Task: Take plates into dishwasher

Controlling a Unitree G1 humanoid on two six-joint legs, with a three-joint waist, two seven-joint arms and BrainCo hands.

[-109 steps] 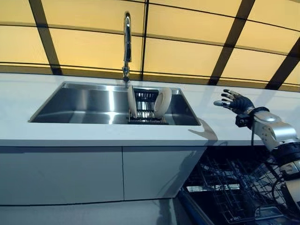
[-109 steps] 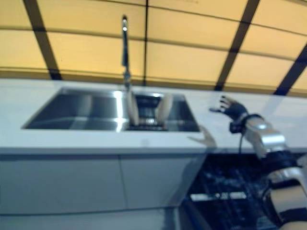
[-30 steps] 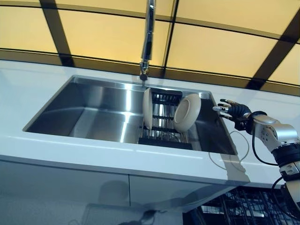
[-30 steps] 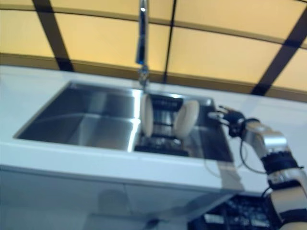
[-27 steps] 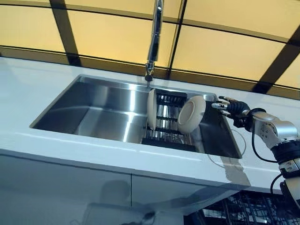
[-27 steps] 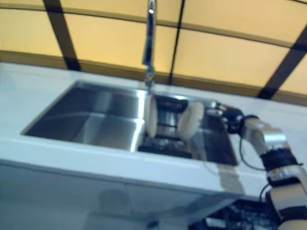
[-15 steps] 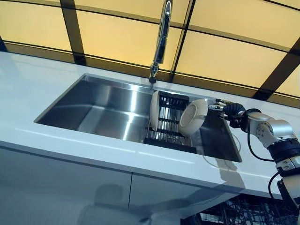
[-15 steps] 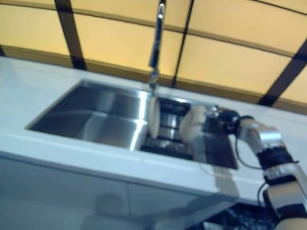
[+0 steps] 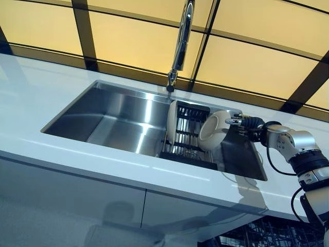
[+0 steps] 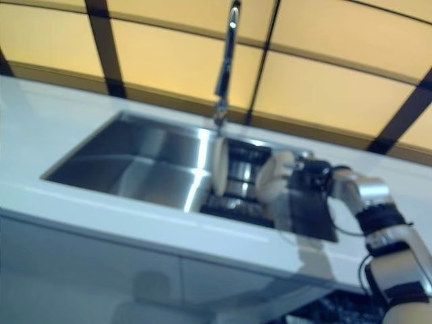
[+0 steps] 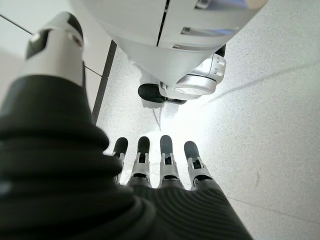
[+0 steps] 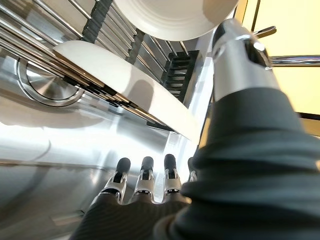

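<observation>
Sink (image 9: 103, 121), stainless steel, sunk into a white counter (image 9: 31, 92), is holding a dark dish rack (image 9: 185, 136) at its right end, below the faucet (image 9: 181, 41). Two plates are standing on edge in the rack. The left plate (image 9: 171, 121) is sitting near upright, seen almost edge-on. The right plate (image 9: 213, 129) is leaning, its rim tipped toward the right wall of the sink.

Right hand (image 9: 245, 122) is reaching in over the sink's right end, level with the right plate's upper rim. Fingertips are lying right at that rim; actual contact cannot be confirmed from the head views. In the right wrist view the fingers (image 12: 145, 176) are extending straight, the thumb (image 12: 240, 50) set apart, nothing grasped; the right plate's edge (image 12: 125, 80) is running just past the fingertips, the rack bars behind it.

Both plates are cream-white, round, glossy, with a raised rim and shallow well.

Left hand (image 11: 160, 170) is appearing only in its own wrist view, fingers straight, empty, pointing at a speckled floor (image 11: 270, 100).
</observation>
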